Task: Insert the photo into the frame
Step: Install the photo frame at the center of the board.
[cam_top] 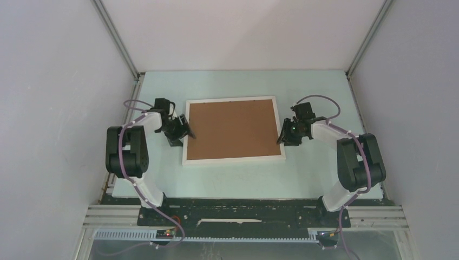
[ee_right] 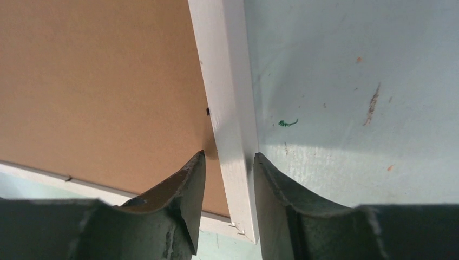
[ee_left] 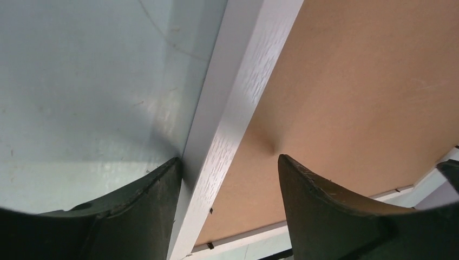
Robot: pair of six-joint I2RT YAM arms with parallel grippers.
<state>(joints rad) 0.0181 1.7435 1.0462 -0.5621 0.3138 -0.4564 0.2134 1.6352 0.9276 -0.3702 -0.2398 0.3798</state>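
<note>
step: you are at the closing end of the job. The frame point(cam_top: 233, 160) lies face down on the table point(cam_top: 233, 181), and the brown backing board point(cam_top: 233, 129) fills its opening.
photo: you cannot see it in any view. I judge it sits under the board, inside the frame.
left hand point(ee_left: 228, 158): open wide and gripping nothing, astride one side rail. Its outer finger touches the rail's outside edge and its inner finger hangs over the board.
right hand point(ee_right: 229, 154): open only narrowly, with one finger on each side of the opposite rail. A sliver of board shows between the inner finger and the rail, so it is not clamped.
next move: check the board sits flush between your fingers, then lift both hands straight up off the rails so the frame does not drag.
</note>
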